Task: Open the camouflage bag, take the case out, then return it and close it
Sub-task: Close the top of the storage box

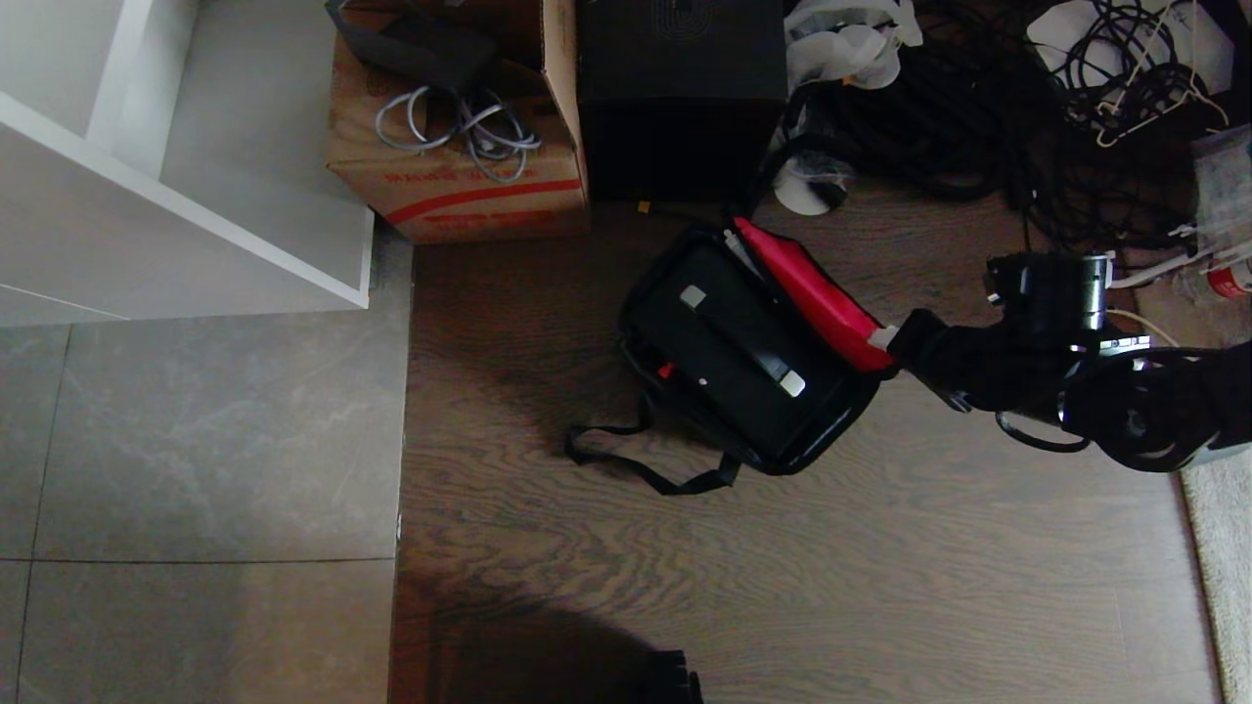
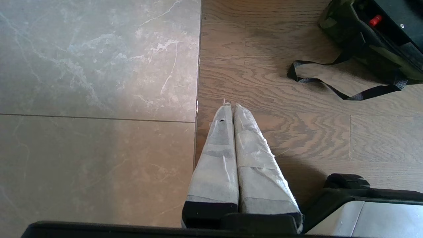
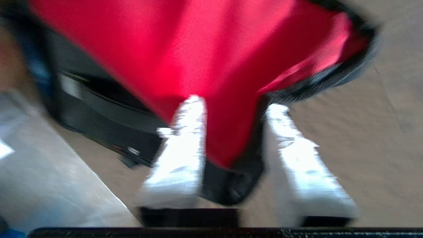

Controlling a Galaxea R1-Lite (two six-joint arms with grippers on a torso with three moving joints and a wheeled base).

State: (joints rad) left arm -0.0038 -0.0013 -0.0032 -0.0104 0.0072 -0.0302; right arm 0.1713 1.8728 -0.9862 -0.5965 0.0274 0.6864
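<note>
The camouflage bag point(image 1: 831, 430) lies open on the wood floor, its red-lined lid point(image 1: 817, 293) folded back on the far right side. The black case point(image 1: 729, 352) sits inside it, handle with silver ends facing up. My right gripper point(image 1: 885, 339) is at the lid's near corner. In the right wrist view the right gripper point(image 3: 235, 104) is open, its white fingers on either side of the red lid's point(image 3: 198, 49) edge. The bag's black strap point(image 1: 636, 469) trails on the floor. My left gripper point(image 2: 231, 105) hangs shut and empty over the floor, away from the bag point(image 2: 390, 56).
Behind the bag stand a brown cardboard box point(image 1: 460, 186) with grey cables and a tall plain black box point(image 1: 680, 98). Tangled black cables point(image 1: 978, 117) fill the back right. A white shelf unit point(image 1: 196, 196) is at the left, a pale rug point(image 1: 1223, 528) at the right edge.
</note>
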